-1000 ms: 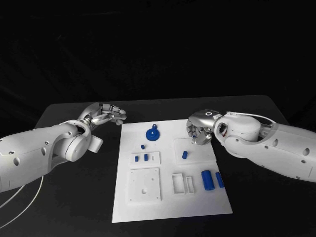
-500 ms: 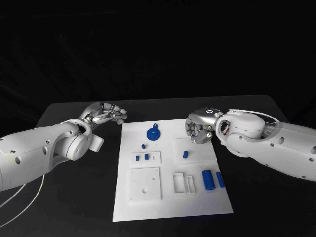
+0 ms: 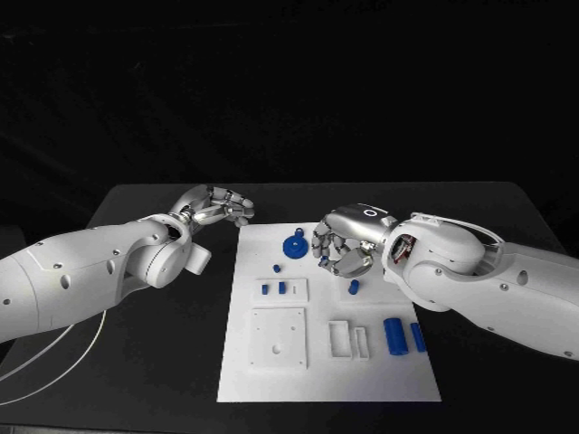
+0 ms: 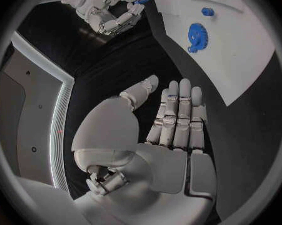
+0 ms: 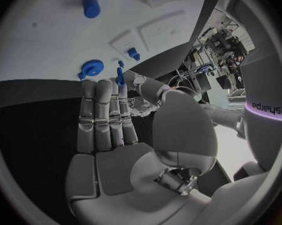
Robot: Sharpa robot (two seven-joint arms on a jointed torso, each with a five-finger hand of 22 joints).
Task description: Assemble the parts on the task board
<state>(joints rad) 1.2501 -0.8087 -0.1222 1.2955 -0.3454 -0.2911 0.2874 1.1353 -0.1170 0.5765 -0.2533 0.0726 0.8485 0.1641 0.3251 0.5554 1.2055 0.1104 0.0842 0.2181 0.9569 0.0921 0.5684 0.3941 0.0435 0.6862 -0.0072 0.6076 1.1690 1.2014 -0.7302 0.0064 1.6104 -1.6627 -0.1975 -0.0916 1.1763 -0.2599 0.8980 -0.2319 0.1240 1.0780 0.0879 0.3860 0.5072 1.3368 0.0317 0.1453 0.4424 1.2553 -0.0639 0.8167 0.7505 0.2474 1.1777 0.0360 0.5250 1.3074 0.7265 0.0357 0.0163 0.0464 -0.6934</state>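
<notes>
Right wrist view: "sharpa" lettering on the white arm point(image 5: 265, 110).

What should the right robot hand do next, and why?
Probably lower the right robot hand toward the white task board. It appears to pinch a small blue peg at its fingertips, above the board beside the blue gear.

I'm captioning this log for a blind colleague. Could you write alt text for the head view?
A white task board lies on a black table, with small blue parts including a gear and two cylinders. The right hand hovers over the board's far end; the left hand is beside its far left corner.
</notes>
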